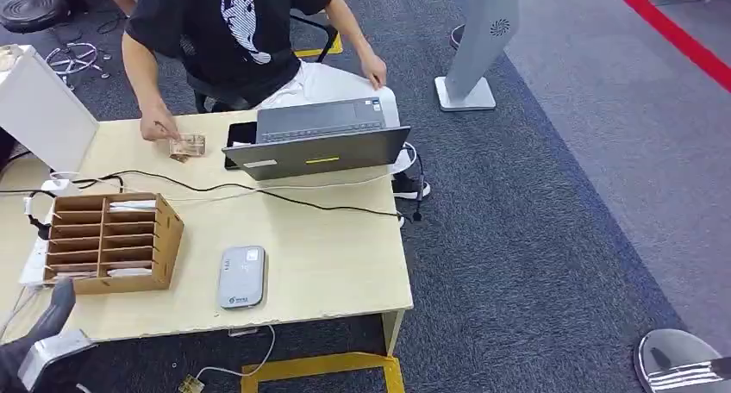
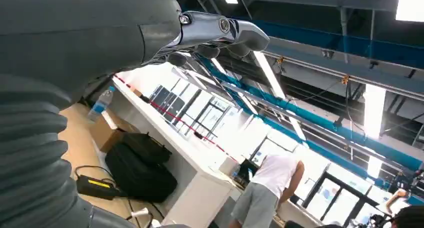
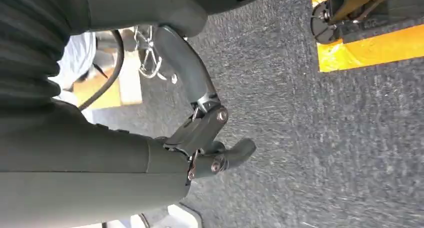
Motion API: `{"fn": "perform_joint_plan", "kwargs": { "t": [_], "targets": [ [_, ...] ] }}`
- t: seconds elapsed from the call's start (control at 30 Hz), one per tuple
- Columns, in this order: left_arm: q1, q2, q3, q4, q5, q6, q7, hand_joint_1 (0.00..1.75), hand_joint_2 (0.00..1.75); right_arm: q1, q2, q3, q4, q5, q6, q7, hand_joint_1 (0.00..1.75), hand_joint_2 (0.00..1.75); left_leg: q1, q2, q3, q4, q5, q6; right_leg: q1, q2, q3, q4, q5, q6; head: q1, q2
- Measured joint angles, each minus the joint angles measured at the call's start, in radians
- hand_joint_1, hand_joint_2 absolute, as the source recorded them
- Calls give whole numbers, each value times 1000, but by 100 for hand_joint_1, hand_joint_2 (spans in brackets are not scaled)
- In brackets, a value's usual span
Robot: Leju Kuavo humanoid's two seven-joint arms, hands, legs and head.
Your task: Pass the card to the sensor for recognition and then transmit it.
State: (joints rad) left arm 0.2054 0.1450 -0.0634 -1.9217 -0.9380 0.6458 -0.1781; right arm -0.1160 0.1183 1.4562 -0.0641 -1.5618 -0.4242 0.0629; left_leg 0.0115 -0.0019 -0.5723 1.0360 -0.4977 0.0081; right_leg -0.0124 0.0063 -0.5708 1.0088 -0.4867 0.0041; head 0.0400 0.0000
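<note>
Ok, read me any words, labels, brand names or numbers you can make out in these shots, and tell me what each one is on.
No text is legible.
Card reader: small blue logo, too small to read.
Laptop: yellow and white stickers, blurred.
Person's T-shirt: white graphic, no letters visible.
White kiosk: round emblem, unreadable.
Bottle: blue label, blurred.

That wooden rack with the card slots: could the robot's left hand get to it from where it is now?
Probably yes. The left hand hangs at the table's near corner, holding nothing, higher than the brown wooden slotted rack, with nothing standing between them; the black cable lies behind.

Bare tabletop between sensor and laptop
</note>
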Motion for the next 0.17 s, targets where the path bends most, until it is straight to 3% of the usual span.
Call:
{"fn": "perform_joint_plan", "kwargs": {
  "t": [0.17],
  "targets": [
    [121, -38, 43, -97, -24, 12, 31, 0, 175, 6, 12, -37, 14, 0, 13, 17, 0, 175, 0, -1, 0, 0, -1, -1, 0, 0, 0, 0, 0, 0, 0, 0]
  ]
}}
